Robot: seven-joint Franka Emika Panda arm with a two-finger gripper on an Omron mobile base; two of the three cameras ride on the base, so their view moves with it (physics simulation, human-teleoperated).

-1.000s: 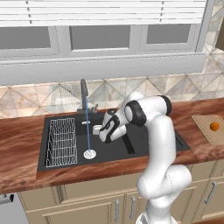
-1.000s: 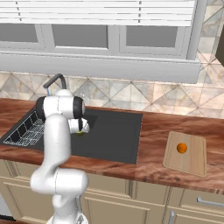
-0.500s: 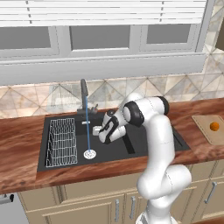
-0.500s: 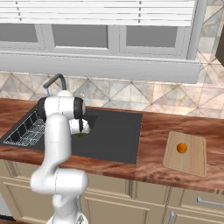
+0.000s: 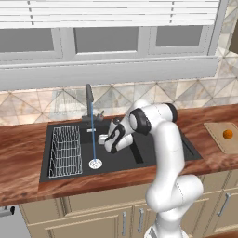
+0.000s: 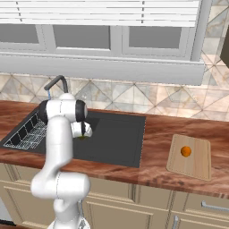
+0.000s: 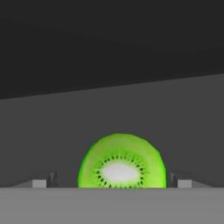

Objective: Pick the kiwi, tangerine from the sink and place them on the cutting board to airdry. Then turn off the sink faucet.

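Left base view, left to right. The reddish wood counter carries the black sink. A wire rack fills the sink's left end. Just right of the rack, the sink faucet stands at the back edge, and a thin stream of water falls from its spout to the round silver drain near the front edge. Right of the stream, the white arm bends down into the basin with the gripper low above the floor, roughly at mid-basin. At the counter's right end lies the cutting board, with the tangerine resting on it.

Right base view, left to right. The wire rack sits at the sink's left end, and the faucet curves up behind the arm's shoulder. A sliver of the kiwi shows just under the wrist, near the middle of the basin. The counter continues right to the cutting board, where the tangerine lies near the centre, well apart from the sink.

Hand view. The kiwi, its cut face with pale core and ring of dark seeds turned to the camera, lies on the dark basin floor. One fingertip rises to its left and the other to its right, neither touching it: the jaws stand fully apart, with the fruit between them and nothing gripped.
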